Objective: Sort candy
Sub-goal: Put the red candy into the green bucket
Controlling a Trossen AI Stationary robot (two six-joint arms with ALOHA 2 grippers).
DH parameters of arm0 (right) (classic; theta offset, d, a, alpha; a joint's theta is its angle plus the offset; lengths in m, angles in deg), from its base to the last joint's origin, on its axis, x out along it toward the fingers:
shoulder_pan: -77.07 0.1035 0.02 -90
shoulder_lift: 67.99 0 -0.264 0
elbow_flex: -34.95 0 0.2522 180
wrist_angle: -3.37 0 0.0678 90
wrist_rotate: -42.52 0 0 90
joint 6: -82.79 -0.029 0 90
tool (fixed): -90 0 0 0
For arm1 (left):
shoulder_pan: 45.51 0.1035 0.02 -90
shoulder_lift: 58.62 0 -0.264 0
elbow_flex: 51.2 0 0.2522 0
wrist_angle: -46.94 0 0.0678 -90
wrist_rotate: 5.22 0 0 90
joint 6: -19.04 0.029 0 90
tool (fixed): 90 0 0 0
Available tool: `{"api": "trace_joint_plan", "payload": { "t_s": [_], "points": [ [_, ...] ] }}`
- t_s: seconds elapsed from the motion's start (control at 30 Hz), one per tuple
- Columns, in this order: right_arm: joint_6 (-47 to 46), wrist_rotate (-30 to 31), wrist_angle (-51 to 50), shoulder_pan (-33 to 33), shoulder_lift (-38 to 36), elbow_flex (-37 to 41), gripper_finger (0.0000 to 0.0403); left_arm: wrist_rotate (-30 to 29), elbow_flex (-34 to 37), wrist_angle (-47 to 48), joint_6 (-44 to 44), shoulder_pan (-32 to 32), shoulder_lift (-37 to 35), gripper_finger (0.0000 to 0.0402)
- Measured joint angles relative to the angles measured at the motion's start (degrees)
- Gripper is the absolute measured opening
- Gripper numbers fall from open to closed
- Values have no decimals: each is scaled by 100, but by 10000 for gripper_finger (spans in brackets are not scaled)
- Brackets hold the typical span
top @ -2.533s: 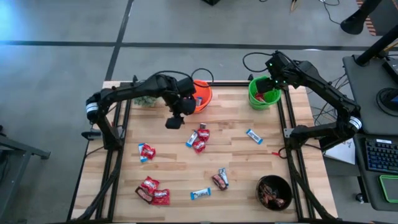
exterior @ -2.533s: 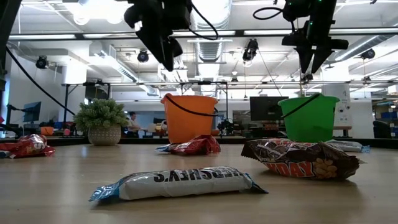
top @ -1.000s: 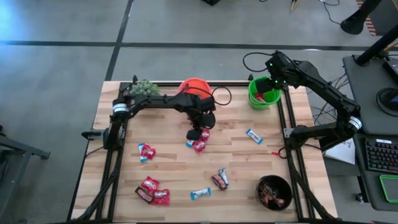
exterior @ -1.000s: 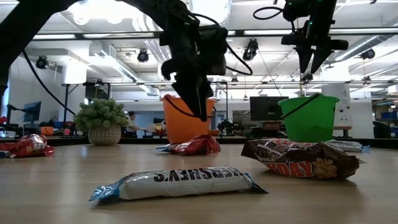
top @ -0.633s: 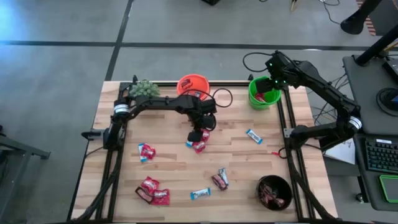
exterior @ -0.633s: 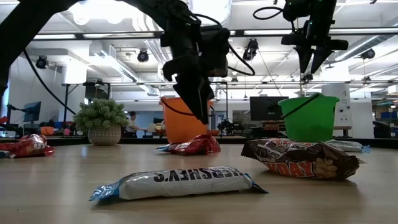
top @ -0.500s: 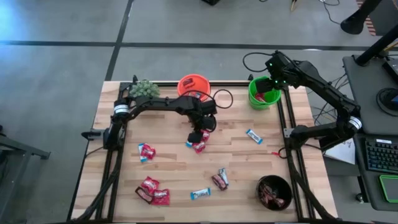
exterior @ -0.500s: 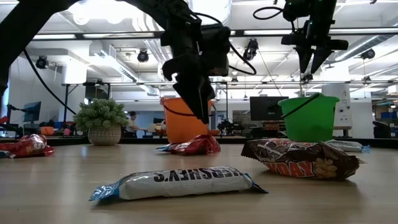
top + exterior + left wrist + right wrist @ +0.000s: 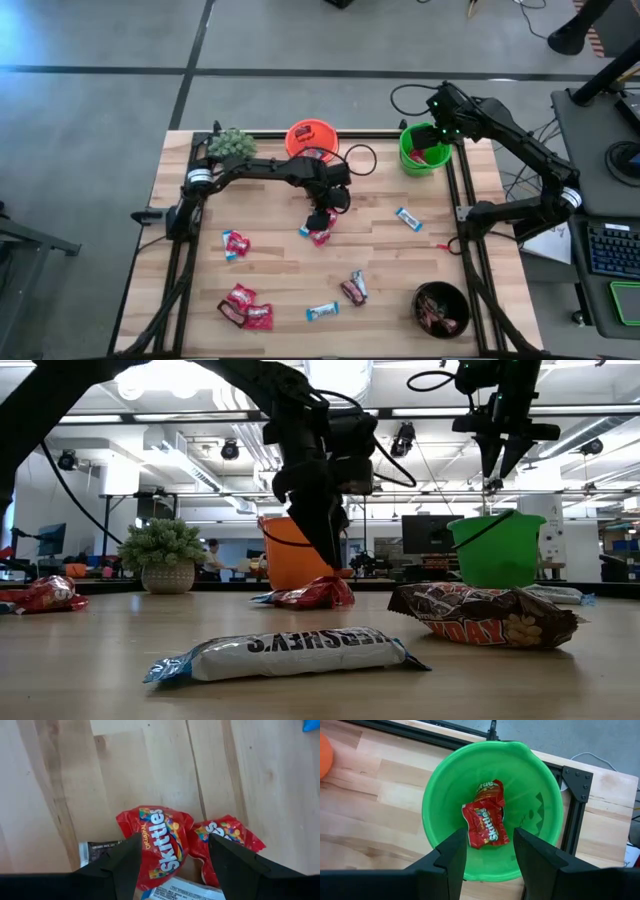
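Candy: red packets in green bucket; more in black bowl.

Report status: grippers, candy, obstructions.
Left gripper open, above red Skittles packet. Right gripper open over green bucket, empty. Nothing blocking.

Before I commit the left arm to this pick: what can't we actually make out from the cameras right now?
- Orange bucket contents: high view too small; low view shows only its wall, partly behind the left arm.
- Candy under the left gripper: high view, arm covers the pile; left wrist view cuts off the white bar and dark wrapper.
- Black bowl contents: too small to sort by type.
- Green bucket: candy under the red packets hidden.
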Motion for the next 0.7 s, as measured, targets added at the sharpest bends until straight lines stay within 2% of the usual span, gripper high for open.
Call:
{"api": "trace_joint_plan", "payload": {
  "t_s": [0.17, 0.33, 0.5, 0.6, 0.7],
  "points": [
    [0, 2, -3, 0, 0, 0, 153, -16, -2, 1, -23, -7, 145, 210],
    [2, 0, -5, 0, 0, 0, 153, -447, -1, 28, -71, -13, 291, 210],
    [2, 0, -19, -2, 0, 0, 153, -446, -2, 28, -128, -13, 326, 206],
    [2, 0, -19, 0, 0, 0, 153, -452, -2, 27, -130, -13, 326, 187],
    [8, 0, -21, 0, 0, 0, 153, -452, -2, 29, -130, -13, 326, 149]
  ]
}}
